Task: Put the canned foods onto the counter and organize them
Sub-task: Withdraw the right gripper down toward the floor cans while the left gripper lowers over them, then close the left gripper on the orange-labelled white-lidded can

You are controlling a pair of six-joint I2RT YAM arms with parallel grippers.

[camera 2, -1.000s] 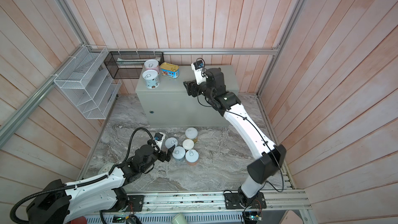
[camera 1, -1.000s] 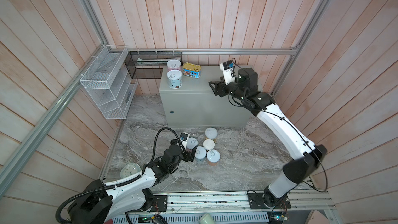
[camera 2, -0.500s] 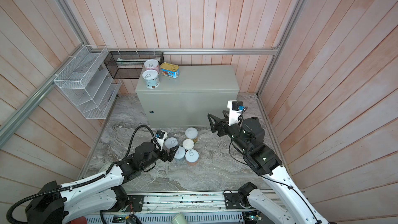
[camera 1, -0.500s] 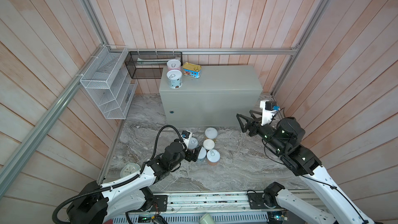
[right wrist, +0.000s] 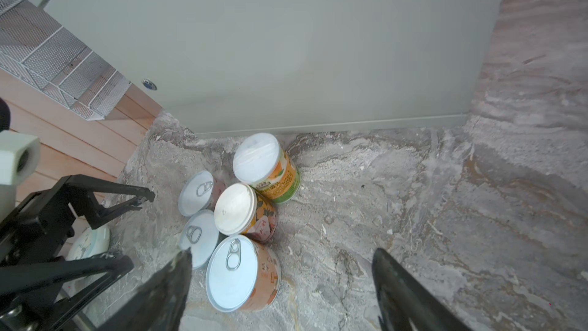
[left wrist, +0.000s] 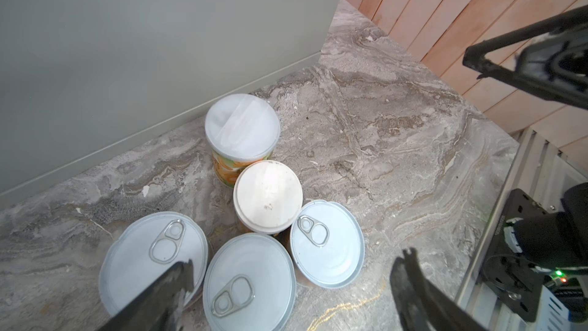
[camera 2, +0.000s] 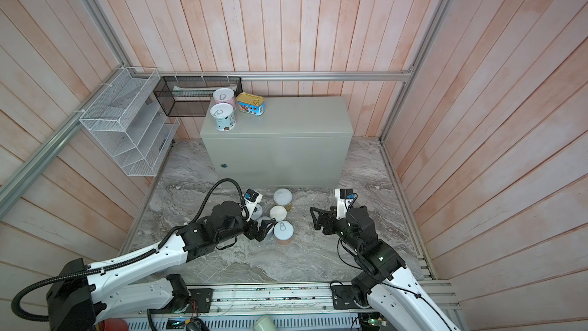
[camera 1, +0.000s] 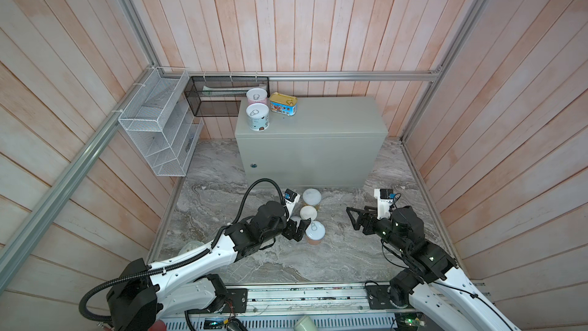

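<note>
On the grey marble floor [camera 1: 254,259], just in front of the counter [camera 1: 334,116], five cans stand upright in a tight cluster. A white-lidded can [camera 1: 311,196] is nearest the counter's front, with a cream-lidded can [camera 1: 308,212] right beside it. Three pull-tab cans [left wrist: 327,243] are packed around the near side. The left arm reaches low across the floor from its base at the near left. Its forearm is almost level and its wrist is tipped down at the cluster. The left gripper [camera 1: 299,229] hangs over the cluster's left edge, its fingers spread wide and gripping nothing. In the left wrist view one finger [left wrist: 178,278] lies over the outermost pull-tab can and the other over bare floor; whether either touches a lid cannot be told. The right arm rises from the near right with its elbow folded and its forearm aimed toward the middle. The right gripper [camera 1: 352,218] is held above the floor, well to the right of the cans and pointing at them. Its jaws are apart and empty, as the right wrist view also shows. Three more cans sit at the counter's back left corner. A pink-labelled can [camera 1: 256,97] is rearmost, with a blue-and-white can [camera 1: 257,117] just in front of it. A gold tin [camera 1: 283,103] lies flat just to the right of the pink-labelled can.
</note>
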